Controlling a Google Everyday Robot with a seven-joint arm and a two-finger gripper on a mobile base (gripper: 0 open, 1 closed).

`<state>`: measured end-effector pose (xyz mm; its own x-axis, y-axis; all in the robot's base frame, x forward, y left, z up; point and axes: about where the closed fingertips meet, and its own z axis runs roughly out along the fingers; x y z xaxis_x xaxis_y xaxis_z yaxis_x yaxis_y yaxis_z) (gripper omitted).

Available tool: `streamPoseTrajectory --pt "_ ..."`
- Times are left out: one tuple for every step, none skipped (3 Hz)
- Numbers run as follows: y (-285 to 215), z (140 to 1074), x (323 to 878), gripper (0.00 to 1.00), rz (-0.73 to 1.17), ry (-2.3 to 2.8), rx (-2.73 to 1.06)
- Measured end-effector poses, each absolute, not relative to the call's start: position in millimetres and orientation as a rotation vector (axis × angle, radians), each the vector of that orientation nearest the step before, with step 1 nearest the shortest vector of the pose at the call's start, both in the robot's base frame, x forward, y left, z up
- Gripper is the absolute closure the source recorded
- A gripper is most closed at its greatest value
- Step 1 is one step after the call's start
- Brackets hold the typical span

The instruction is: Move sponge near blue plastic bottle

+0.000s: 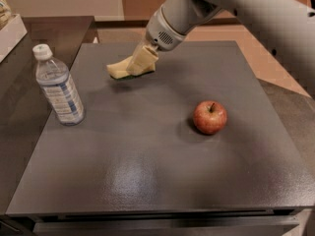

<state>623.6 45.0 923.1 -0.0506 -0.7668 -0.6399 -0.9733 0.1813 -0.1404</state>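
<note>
The pale yellow sponge [120, 69] with a thin green underside is held just above the dark table, at its far middle-left. My gripper [140, 63] comes in from the upper right and is shut on the sponge's right end. The blue plastic bottle [58, 86] stands upright at the table's left edge, clear with a white cap and a blue-and-white label. The sponge is to the right of and behind the bottle, a short gap apart.
A red apple [210, 117] sits on the right half of the dark grey table [147, 181]. A second dark counter lies to the left, with a pale box [10, 28] at the far left corner. My arm [236, 4] spans the upper right.
</note>
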Motion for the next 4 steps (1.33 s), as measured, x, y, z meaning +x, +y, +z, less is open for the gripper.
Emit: streamPoseTrajectory --pt "68 913 591 1.0 0.455 1.797 -1.71" --pt "86 901 571 1.0 0.458 1.732 -1.775" --pt "100 893 560 0.84 0.467 1.683 -1.808" --pt "107 883 555 0.6 0.476 1.675 -1.813"
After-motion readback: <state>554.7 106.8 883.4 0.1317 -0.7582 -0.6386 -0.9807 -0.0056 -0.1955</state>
